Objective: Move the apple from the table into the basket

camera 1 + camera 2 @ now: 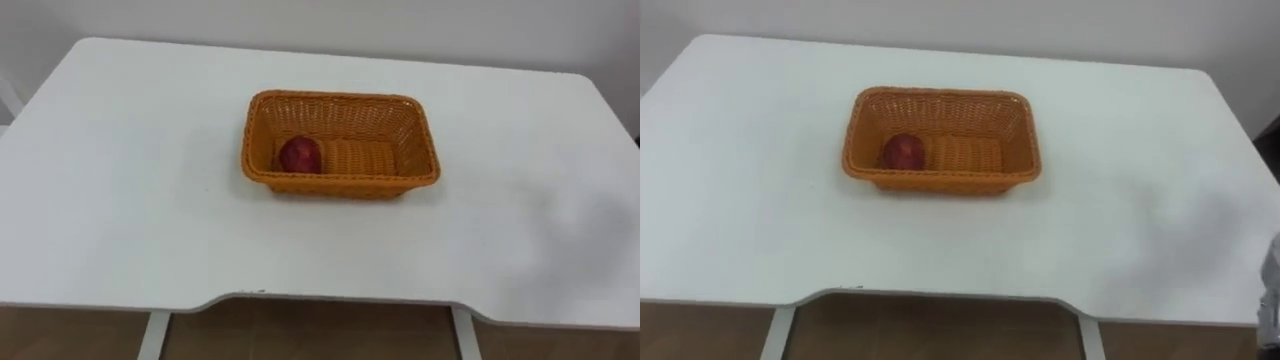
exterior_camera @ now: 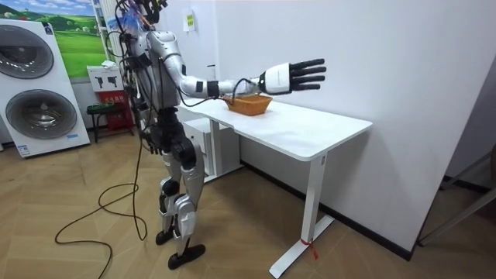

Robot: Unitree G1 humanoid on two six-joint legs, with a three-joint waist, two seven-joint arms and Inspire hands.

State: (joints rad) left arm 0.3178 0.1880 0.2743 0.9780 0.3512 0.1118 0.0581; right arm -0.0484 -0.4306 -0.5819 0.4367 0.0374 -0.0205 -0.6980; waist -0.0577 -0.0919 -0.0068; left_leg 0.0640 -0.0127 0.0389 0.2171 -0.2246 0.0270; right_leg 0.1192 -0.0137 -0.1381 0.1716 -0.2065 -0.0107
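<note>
While the apple (image 1: pixel 299 154) lies in the basket (image 1: pixel 340 182), the right robot hand (image 2: pixel 284 79) hangs outstretched above the counter (image 1: pixel 120 190), fingers straight and spread

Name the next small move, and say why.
Probably draw the right hand back to rest: the apple already lies at the left end of the basket, and the hand is open, empty, raised above the table.
</note>
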